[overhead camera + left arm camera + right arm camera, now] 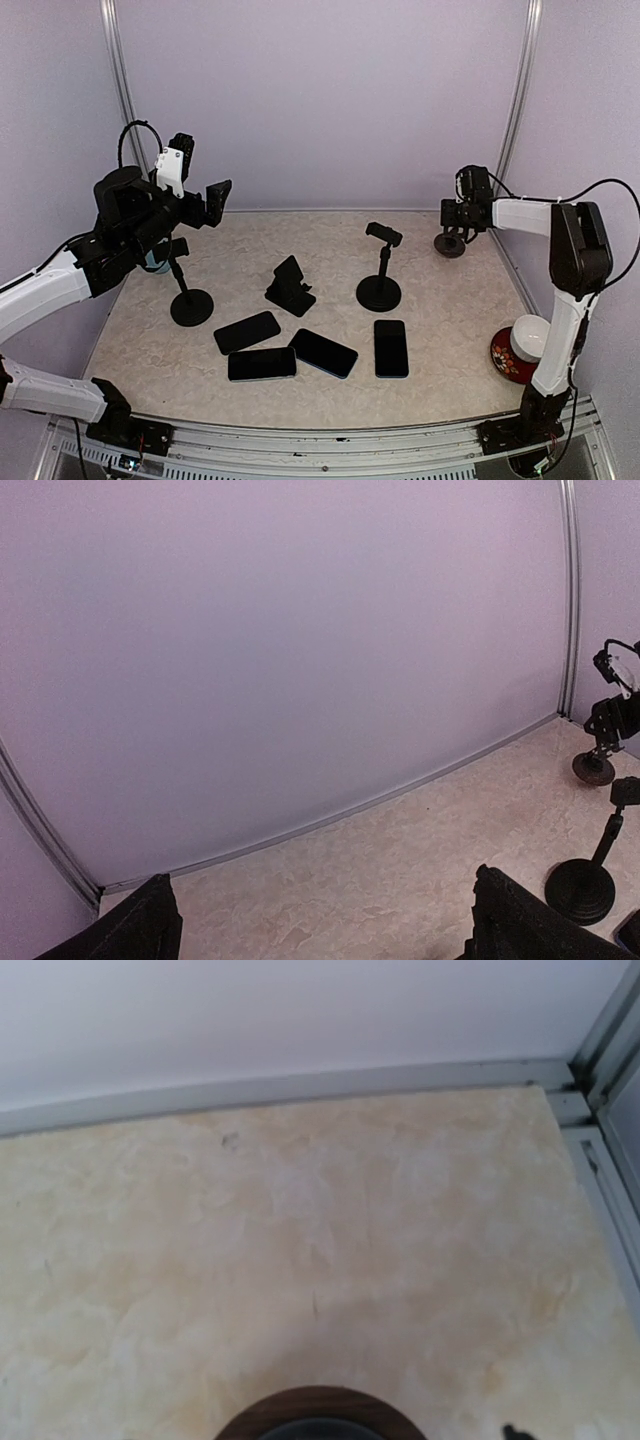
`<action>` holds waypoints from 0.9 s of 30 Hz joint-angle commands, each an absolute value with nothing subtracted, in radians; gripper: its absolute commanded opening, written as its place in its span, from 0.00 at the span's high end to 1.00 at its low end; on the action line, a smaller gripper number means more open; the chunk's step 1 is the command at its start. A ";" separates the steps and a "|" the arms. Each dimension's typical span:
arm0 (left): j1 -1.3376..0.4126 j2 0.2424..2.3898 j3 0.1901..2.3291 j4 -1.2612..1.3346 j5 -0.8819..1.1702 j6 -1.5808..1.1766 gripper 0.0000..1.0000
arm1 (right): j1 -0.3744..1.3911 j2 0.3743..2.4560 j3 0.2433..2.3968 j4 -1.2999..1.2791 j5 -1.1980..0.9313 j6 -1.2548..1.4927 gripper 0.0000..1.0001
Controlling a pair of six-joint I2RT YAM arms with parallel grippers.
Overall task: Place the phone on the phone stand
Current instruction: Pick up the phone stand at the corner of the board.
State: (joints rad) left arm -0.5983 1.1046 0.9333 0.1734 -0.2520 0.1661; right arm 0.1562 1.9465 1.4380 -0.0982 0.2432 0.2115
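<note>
Fingertips [140,930] of the left gripper [320,925] frame the bottom of its wrist view, spread wide with nothing between them. We read that arm as parked. It is raised at the upper left of the top view and aimed at the back wall [300,630], probably to keep off the layout. Four phones [323,353] lie flat at lower centre, just below three phone stands [380,275], all bare. At upper right the right gripper [452,238] reaches out, tipped down over a round brown disc [450,246]. We cannot tell whether its jaws pinch it. No phone is picked yet.
</note>
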 commanded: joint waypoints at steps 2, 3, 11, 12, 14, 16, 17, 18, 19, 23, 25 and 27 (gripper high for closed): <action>-0.608 1.104 0.926 0.201 -0.261 0.177 0.01 | 0.130 2.003 1.552 -0.053 0.216 0.189 0.42; -0.608 1.104 0.927 0.201 -0.263 0.178 0.01 | 0.130 2.016 1.566 -0.058 0.219 0.186 0.42; -0.608 1.109 0.925 0.200 -0.265 0.178 0.01 | 0.129 2.100 1.632 -0.082 0.286 0.215 0.41; -0.608 1.109 0.926 0.201 -0.266 0.178 0.01 | 0.128 2.106 1.635 -0.083 0.288 0.220 0.41; -0.608 1.109 0.926 0.201 -0.265 0.180 0.01 | 0.124 2.118 1.649 -0.093 0.295 0.233 0.41; -0.609 1.109 0.926 0.201 -0.267 0.180 0.01 | 0.118 2.128 1.666 -0.111 0.302 0.245 0.41; -0.609 1.109 0.926 0.201 -0.268 0.180 0.01 | 0.113 2.131 1.675 -0.120 0.307 0.252 0.41; -0.609 1.109 0.926 0.201 -0.267 0.181 0.01 | 0.108 2.133 1.680 -0.126 0.305 0.256 0.41; -0.609 1.108 0.926 0.202 -0.266 0.180 0.01 | 0.102 2.133 1.684 -0.127 0.299 0.258 0.41; -0.610 1.109 0.926 0.202 -0.264 0.180 0.01 | 0.075 2.133 1.692 -0.133 0.287 0.261 0.41; -0.610 1.110 0.927 0.202 -0.262 0.179 0.01 | 0.061 2.135 1.698 -0.137 0.272 0.256 0.41; -0.609 1.112 0.926 0.202 -0.262 0.178 0.01 | 0.048 2.140 1.704 -0.143 0.253 0.256 0.41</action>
State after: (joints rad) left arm -0.6022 1.1046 0.9318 0.1734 -0.2562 0.1665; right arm 0.0818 2.1365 1.6585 -0.1509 0.2695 0.2481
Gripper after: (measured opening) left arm 0.989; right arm 0.702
